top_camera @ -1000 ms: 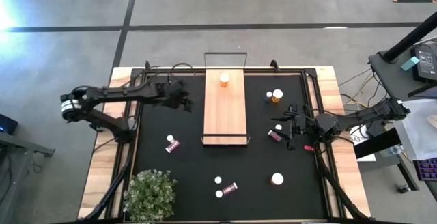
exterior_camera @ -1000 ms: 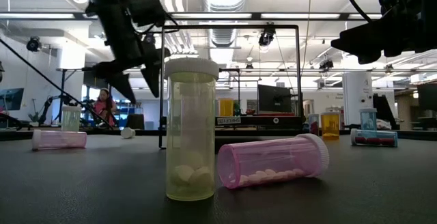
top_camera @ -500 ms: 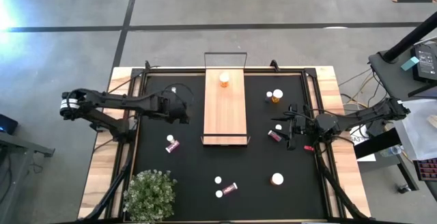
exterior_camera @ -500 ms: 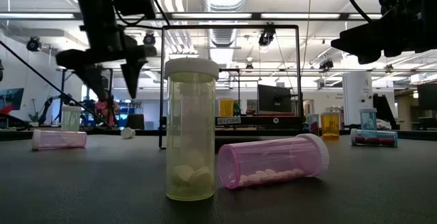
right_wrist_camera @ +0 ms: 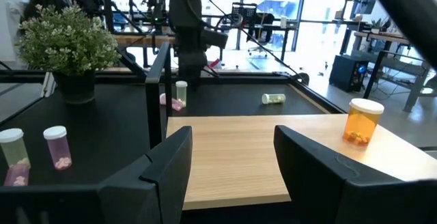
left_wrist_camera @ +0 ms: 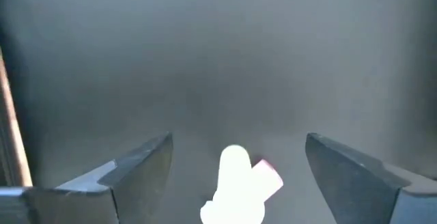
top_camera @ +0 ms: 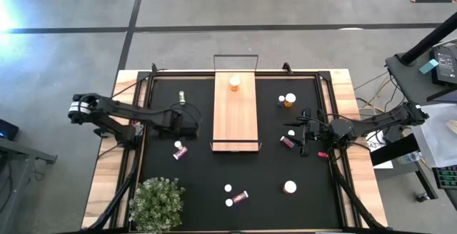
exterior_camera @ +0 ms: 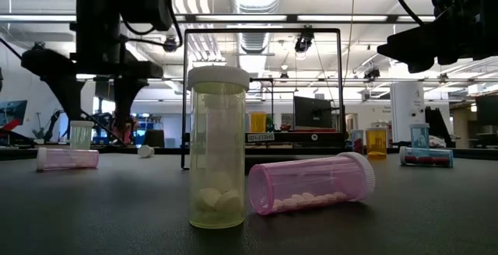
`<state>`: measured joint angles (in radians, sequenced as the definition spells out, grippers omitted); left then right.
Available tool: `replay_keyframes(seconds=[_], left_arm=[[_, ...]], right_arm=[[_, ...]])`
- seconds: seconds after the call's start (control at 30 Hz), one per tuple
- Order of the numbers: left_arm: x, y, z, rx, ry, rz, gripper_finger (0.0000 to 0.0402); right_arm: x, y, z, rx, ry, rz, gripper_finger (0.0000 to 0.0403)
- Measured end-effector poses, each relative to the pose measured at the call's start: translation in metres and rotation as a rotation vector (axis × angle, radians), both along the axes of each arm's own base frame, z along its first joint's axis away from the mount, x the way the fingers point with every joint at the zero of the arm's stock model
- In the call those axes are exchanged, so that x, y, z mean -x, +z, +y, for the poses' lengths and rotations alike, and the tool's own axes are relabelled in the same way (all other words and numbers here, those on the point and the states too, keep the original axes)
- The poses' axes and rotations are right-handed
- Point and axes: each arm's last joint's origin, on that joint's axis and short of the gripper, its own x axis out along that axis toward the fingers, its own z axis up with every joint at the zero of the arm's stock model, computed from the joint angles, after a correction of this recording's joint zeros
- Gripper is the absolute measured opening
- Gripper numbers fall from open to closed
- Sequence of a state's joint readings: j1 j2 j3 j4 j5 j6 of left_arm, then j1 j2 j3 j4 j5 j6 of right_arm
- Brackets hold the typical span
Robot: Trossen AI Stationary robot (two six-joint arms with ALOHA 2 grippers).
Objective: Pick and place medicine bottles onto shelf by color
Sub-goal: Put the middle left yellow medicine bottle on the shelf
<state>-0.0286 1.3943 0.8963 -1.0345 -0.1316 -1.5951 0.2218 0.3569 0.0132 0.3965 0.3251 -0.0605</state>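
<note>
My left gripper (top_camera: 187, 125) hangs open over the black mat, left of the shelf (top_camera: 235, 113), fingers pointing down. Just toward the near edge from it, an upright pale bottle (top_camera: 178, 145) stands against a lying pink bottle (top_camera: 182, 153). The left wrist view shows both, the pale bottle (left_wrist_camera: 234, 183) and the pink bottle (left_wrist_camera: 268, 176), low between the spread fingers. One amber bottle (top_camera: 234, 83) stands on the shelf's far end. My right gripper (top_camera: 305, 135) waits open at the right, level, facing the shelf (right_wrist_camera: 273, 149), nothing between its fingers.
A pale bottle (top_camera: 182, 96) lies at the far left. Amber (top_camera: 289, 100) and other bottles (top_camera: 287, 142) sit right of the shelf. More stand or lie near the front: (top_camera: 228, 189), (top_camera: 241, 195), (top_camera: 290, 187). A potted plant (top_camera: 157, 204) stands at the near left corner.
My left gripper has swung from beside the shelf's far half toward the table's near edge and sunk a little. Its wrist has rolled, and the fingers have stayed open. The pale bottle lying at the far left now shows from under the arm.
</note>
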Motion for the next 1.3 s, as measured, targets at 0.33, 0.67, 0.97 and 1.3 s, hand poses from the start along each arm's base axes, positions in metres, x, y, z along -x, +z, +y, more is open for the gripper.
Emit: replay_keyframes(seconds=[0.33,0.67,0.97,1.3], left_arm=[[-0.009,-0.016,-0.008,0.108,0.027,0.039,0.0317],[-0.009,-0.015,-0.014,0.102,0.077,0.011,0.0317],[-0.007,-0.018,-0.015,0.102,0.12,0.016,0.0282],[-0.007,-0.018,-0.015,0.102,0.121,0.016,0.0151]], right_arm=[[0.0,0.0,0.0,0.0,0.0,0.0,0.0199],[0.0,0.0,0.0,0.0,0.0,0.0,0.0199],[0.0,0.0,0.0,0.0,0.0,0.0,0.0199],[0.0,0.0,0.0,0.0,0.0,0.0,0.0199]])
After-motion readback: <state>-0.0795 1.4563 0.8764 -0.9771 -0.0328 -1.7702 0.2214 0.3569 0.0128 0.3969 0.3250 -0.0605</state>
